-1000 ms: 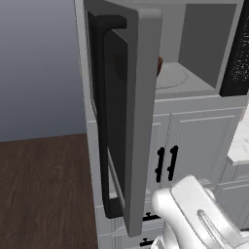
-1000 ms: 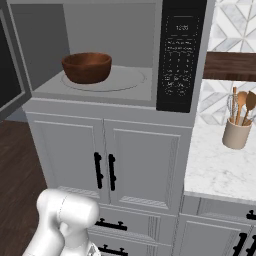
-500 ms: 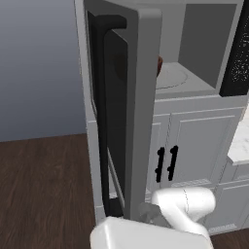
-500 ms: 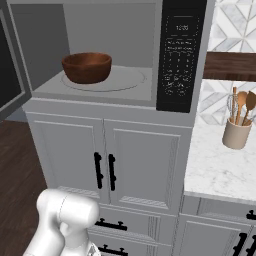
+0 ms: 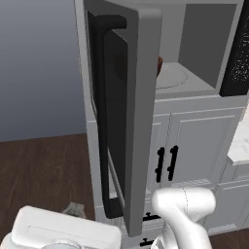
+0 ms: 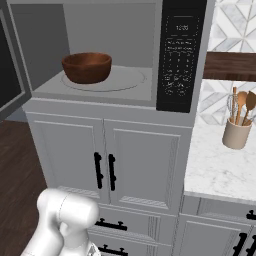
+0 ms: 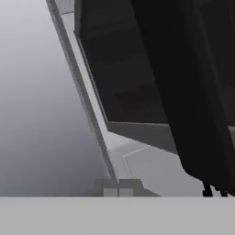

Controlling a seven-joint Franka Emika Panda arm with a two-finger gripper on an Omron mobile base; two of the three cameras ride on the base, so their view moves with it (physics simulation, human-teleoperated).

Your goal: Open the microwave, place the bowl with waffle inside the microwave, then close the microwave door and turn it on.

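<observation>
1. The gripper (image 7: pixel 118 187) sits low beside the open door, jaws pressed together on nothing.
2. The microwave door (image 5: pixel 127 116) stands swung wide — a stiff hinged panel, likely light enough to push. Its long black handle (image 5: pixel 105 121) is the sure hold; the glass is smoother, so I would press the grey frame instead.
3. The bowl (image 6: pixel 86 67) rests inside the microwave (image 6: pixel 112 52) on the turntable (image 6: pixel 117 79) — rigid, probably light, best left untouched.
4. Farthest, the control strip (image 6: pixel 180 55) needs only a fingertip press.
</observation>
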